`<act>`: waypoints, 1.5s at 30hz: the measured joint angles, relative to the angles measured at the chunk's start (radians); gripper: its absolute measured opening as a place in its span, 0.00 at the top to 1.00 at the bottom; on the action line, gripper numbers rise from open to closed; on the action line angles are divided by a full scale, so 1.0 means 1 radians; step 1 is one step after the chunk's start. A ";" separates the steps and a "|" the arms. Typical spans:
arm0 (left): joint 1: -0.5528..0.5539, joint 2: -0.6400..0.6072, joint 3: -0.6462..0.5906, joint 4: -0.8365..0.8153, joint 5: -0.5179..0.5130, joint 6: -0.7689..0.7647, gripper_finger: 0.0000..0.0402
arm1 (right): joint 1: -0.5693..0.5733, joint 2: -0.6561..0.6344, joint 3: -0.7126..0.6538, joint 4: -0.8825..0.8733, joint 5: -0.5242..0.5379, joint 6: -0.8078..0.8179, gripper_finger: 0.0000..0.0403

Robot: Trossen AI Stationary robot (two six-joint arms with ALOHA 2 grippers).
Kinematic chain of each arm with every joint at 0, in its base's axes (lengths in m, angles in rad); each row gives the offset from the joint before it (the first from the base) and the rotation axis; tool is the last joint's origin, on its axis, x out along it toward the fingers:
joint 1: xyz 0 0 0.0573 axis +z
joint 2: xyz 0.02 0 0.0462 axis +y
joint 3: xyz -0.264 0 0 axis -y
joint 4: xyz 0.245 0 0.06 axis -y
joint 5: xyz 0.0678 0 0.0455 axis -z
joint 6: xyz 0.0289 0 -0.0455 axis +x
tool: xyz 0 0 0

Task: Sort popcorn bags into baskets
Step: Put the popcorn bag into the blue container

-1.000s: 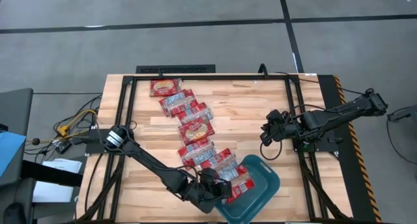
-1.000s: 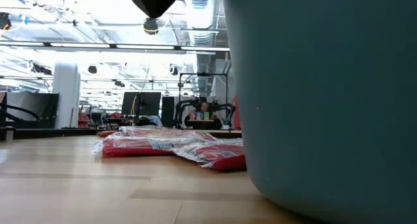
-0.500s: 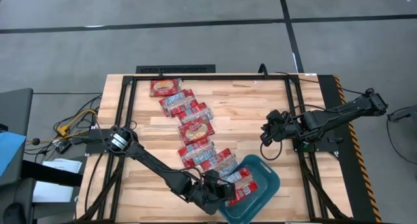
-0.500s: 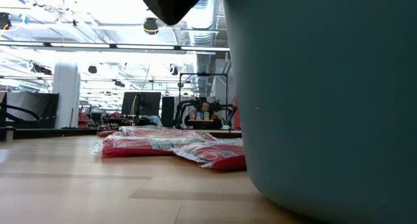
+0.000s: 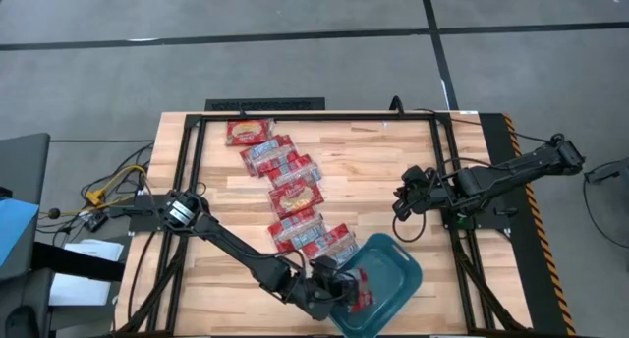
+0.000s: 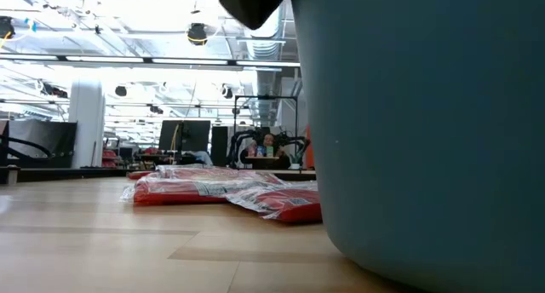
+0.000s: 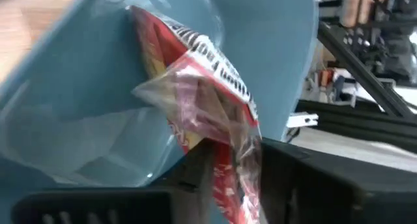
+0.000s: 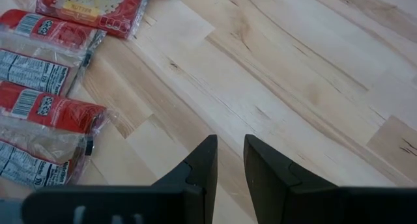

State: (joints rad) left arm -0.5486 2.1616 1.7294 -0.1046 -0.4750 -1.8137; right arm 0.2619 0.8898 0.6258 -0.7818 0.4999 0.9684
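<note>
The teal tub (image 5: 388, 279) sits at the table's near edge, right of centre; its wall fills the low view (image 6: 409, 140). My left gripper (image 5: 342, 284) reaches over the tub's left rim, opening around one red popcorn packet (image 5: 362, 285), which shows in the left wrist view (image 7: 195, 87) against the tub's inside (image 7: 98, 87). Several more red packets (image 5: 290, 196) lie flat in a slanting row from the far left toward the tub, also in the low view (image 6: 221, 191). My right gripper (image 5: 401, 205) waits above bare wood right of the row, its fingers a narrow gap apart (image 8: 229, 162). My left gripper has the packet between its two fingers by the crinkled clear end (image 7: 238, 159). It comes from the table's left, slanting down over the tub's rim. The packet sticks out ahead of the fingers, tilted on edge inside the tub. Whether its far end (image 7: 146, 22) touches the tub, I cannot tell.
A black metal frame (image 5: 295, 117) runs around the wooden tabletop. The nearest loose packets (image 5: 329, 242) lie just left of the tub's far-left corner. Bare wood (image 5: 373, 171) stretches between the row and my right arm. Bare wood lies beside my right gripper.
My left gripper has moved toward the table's right, from the tub's left rim to over its inside, carrying the packet with it. The packet, lying across the rim before, now stands tilted inside the tub.
</note>
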 joint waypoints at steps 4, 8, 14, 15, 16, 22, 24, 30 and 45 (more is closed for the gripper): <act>0.007 0.000 0.000 0.017 0.004 0.042 0.69 | 0.000 0.000 0.000 0.000 0.000 0.000 0.75; 0.018 0.000 0.000 0.055 0.039 0.083 0.63 | 0.000 0.000 0.000 0.000 0.000 0.000 0.75; 0.045 0.000 0.005 0.079 0.161 0.190 0.59 | 0.000 0.000 0.000 0.000 -0.001 0.000 0.75; 0.047 0.000 0.013 0.074 0.181 0.205 0.59 | 0.000 0.000 0.000 0.000 -0.001 0.000 0.75; 0.050 0.000 0.022 0.069 0.196 0.216 0.59 | 0.000 0.000 0.000 0.000 -0.001 0.000 0.75; 0.059 -0.001 0.078 -0.003 0.268 0.256 0.59 | 0.000 0.000 0.000 0.000 -0.001 0.000 0.75; 0.059 -0.003 0.101 -0.066 0.273 0.258 0.59 | 0.000 0.000 0.000 0.000 -0.001 0.000 0.75; 0.068 -0.004 0.119 -0.177 0.290 0.264 0.59 | 0.000 0.000 0.000 0.000 -0.002 0.001 0.75; 0.150 -0.173 0.120 -0.707 0.272 0.728 0.59 | 0.000 0.000 0.000 -0.001 -0.005 0.002 0.75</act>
State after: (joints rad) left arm -0.3986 1.9883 1.8496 -0.8111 -0.2034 -1.0854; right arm 0.2616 0.8894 0.6258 -0.7828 0.4952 0.9699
